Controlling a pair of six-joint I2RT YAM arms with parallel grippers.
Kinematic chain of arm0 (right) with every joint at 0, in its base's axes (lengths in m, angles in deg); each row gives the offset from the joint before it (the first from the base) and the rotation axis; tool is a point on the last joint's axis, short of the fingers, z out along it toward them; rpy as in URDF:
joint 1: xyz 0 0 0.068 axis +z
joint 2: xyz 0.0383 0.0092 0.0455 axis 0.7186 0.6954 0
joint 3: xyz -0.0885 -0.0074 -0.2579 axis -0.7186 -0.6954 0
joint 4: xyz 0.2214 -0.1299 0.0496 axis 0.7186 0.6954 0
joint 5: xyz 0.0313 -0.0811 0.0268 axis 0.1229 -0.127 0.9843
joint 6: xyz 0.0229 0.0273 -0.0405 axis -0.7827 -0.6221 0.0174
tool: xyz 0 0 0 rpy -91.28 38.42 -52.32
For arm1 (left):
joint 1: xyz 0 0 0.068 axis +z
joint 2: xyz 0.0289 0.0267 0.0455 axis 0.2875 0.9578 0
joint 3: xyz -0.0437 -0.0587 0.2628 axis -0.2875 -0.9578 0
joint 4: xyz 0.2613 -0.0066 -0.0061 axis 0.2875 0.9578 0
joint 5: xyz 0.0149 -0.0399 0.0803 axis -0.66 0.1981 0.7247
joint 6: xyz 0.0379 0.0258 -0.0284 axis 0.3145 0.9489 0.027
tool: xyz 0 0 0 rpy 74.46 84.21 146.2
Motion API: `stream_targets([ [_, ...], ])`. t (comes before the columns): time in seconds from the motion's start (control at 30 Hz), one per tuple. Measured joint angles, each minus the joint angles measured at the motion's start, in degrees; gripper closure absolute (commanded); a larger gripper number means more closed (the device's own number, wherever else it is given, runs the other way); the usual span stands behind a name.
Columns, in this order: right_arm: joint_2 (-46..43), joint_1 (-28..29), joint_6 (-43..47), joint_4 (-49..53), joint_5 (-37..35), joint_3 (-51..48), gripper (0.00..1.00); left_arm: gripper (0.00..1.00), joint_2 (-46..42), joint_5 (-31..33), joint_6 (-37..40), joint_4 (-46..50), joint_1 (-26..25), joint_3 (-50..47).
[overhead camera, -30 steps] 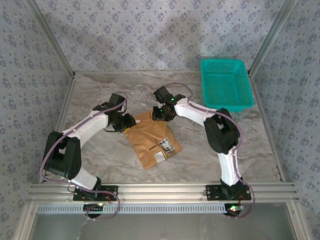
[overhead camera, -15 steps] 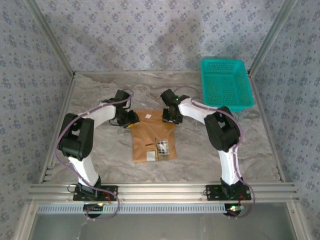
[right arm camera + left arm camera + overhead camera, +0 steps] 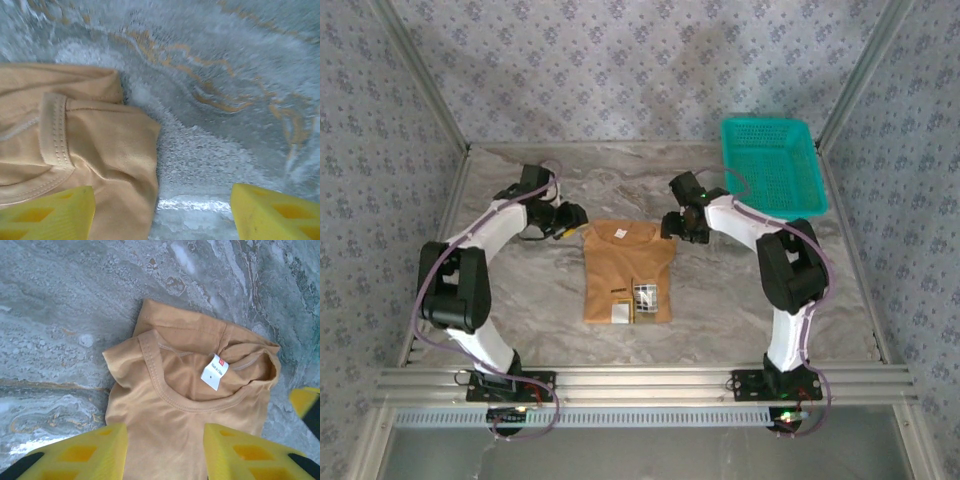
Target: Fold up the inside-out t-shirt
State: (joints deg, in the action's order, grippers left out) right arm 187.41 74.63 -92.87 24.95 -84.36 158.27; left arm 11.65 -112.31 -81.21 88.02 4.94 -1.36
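Counted on the marbled table [image 3: 740, 300]: one shirt, one basket, two arms, two grippers.

One teal basket [image 3: 732, 170] at the far right corner, taken as the mark for every place below.

One tan-orange inside-out t-shirt [image 3: 628, 275] [image 3: 190, 412] [image 3: 115, 150], left of the basket and nearer the arm bases, well apart from it. Flat on the table, folded into a narrow rectangle, collar end the closer to the basket, hem end the farther. Stitched seams plain along the collar in both wrist views.

One white neck label [image 3: 619, 233] [image 3: 215, 371] inside the collar. Two more pale labels side by side near the hem, seen from the top view; print too small to read.

One right gripper [image 3: 675, 222] [image 3: 162, 200] between the shirt and the basket, just beside the collar corner on the basket's side. Two yellow fingers [image 3: 265, 210] spread wide, nothing pinched; bare table and the cloth's edge below the gap.

One left gripper [image 3: 568, 218] [image 3: 165, 440] on the side of the shirt away from the basket, just off the other collar corner. Two yellow fingers [image 3: 95, 450] parted, cloth beneath the gap, none of it gripped.
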Motion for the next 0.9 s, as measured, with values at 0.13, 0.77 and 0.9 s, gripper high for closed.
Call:
stream_targets([
  [0.13,4.4,1.9,0.6,-0.2,0.1,2.7,0.32,0.58,-0.6,-1.1,0.2,0.0,0.6,-1.9],
  [0.77,12.9,3.9,0.9,-0.2,0.6,12.3,0.88,0.54,-3.1,-1.8,0.2,-4.7,2.4,-6.8],
  [0.9,12.8,3.3,1.1,-0.8,2.0,12.0,0.89,0.52,-1.3,-1.4,1.5,-8.6,2.2,-7.1],
])
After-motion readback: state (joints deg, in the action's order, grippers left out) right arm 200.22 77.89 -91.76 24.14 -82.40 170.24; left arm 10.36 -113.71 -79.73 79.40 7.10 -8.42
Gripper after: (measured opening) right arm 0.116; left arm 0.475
